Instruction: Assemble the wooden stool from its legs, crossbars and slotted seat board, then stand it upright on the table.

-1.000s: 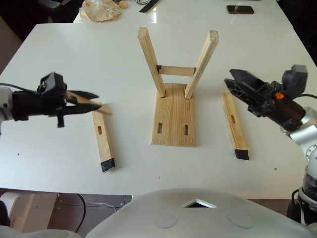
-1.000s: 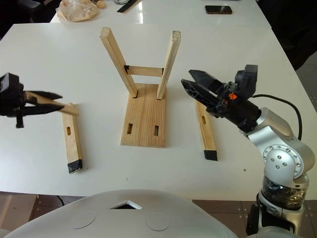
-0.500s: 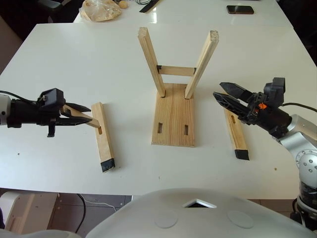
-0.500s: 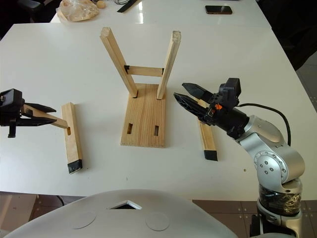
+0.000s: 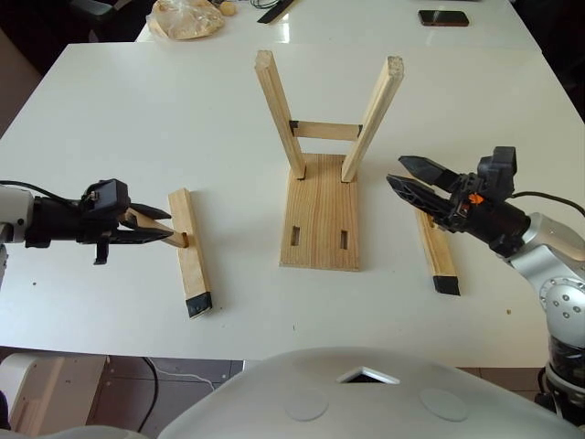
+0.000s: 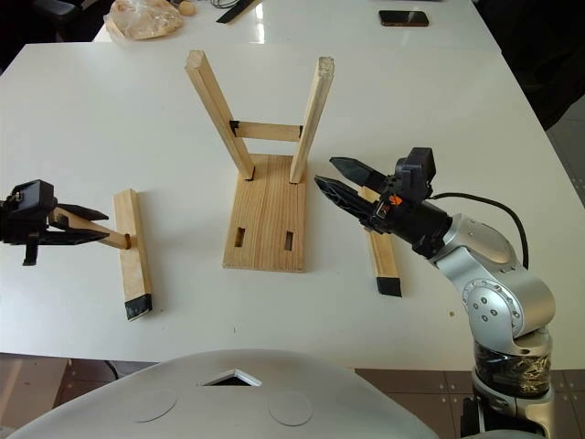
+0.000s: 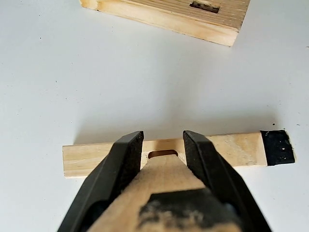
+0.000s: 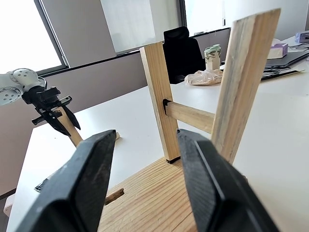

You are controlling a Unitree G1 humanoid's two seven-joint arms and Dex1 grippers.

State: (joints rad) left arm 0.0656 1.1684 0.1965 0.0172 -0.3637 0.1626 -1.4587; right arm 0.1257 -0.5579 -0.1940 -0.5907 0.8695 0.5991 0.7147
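crossbar tip: the crossbar [image 7: 164, 179] in the left hand [image 7: 162, 137] is covering part of the left leg [image 7: 96, 157] slot; whether it is sitting inside is not showing.
right leg [image 5: 439, 256]: the right hand [image 5: 397, 170] is hiding its far end.
seat board [image 7: 193, 17]: the left wrist view's edge is cutting it off.
bag [image 5: 187, 18]: the left eye view's edge is cutting it off.

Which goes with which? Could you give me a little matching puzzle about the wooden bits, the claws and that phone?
1 seat board
2 crossbar
3 right gripper
4 phone

A open, above the right loose leg
B far back on the right
C flat, with upright legs slotted in it
D clamped in the left gripper, tip at the left loose leg's slot

Pairs: 1-C, 2-D, 3-A, 4-B
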